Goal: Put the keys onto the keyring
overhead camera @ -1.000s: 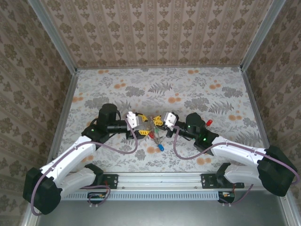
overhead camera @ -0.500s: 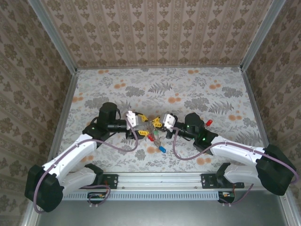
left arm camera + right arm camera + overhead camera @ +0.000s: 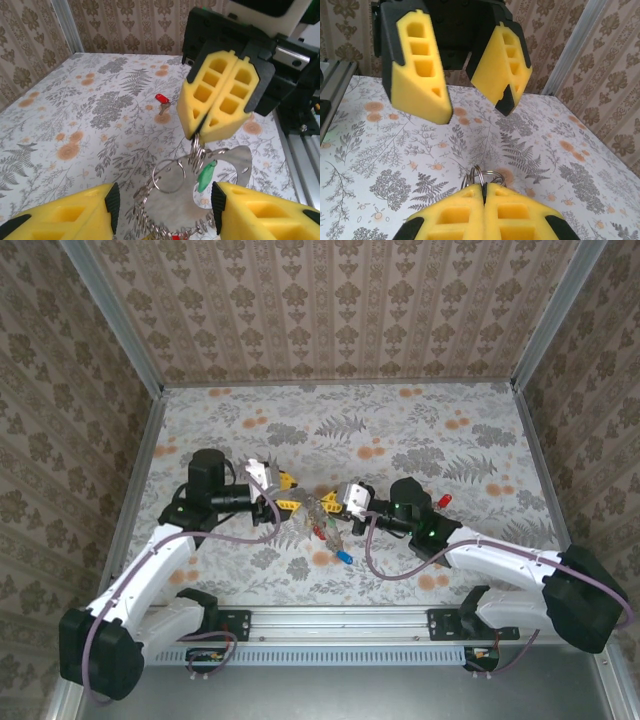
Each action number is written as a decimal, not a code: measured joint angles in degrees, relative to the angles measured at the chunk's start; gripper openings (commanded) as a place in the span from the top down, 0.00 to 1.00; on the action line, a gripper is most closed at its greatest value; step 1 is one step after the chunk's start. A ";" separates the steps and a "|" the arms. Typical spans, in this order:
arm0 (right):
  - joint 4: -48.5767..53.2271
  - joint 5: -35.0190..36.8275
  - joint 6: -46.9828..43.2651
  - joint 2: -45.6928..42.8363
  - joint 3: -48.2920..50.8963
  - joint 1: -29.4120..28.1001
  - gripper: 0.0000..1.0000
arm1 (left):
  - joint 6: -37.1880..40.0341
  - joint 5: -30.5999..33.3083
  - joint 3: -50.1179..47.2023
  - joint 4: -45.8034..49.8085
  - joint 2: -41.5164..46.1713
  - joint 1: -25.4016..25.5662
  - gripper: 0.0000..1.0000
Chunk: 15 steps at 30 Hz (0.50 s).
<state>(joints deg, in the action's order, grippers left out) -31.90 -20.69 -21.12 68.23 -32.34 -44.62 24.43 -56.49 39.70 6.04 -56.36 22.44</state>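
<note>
The keyring, a bunch of thin metal loops, is held up mid-desk, pinched at its top by the right hand. A green key is hung on it. A blue key is hung on it too, and a red key is laid on the desk to the right.

1. The surface wears a pale floral print of grey ferns and orange blossoms.
2. A red-headed key lies flat on it, right of centre.
3. A blue-headed key hangs near the middle, on the held keyring, well apart from the red one.

Green key, floral table
</note>
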 measured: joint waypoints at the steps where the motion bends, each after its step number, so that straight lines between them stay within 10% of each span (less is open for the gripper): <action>1: 0.26 -0.15 0.00 0.13 -0.09 0.00 1.00 | 0.09 -0.24 0.42 0.28 -0.24 0.24 0.57; 15: 0.50 -0.61 0.04 0.79 -0.74 -0.04 1.00 | 3.54 3.58 2.62 4.52 -3.21 6.93 0.71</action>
<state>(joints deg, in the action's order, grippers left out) -31.40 -21.30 -21.08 69.01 -33.08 -44.66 27.97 -52.90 42.33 10.57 -59.57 29.36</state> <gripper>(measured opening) 0.058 0.305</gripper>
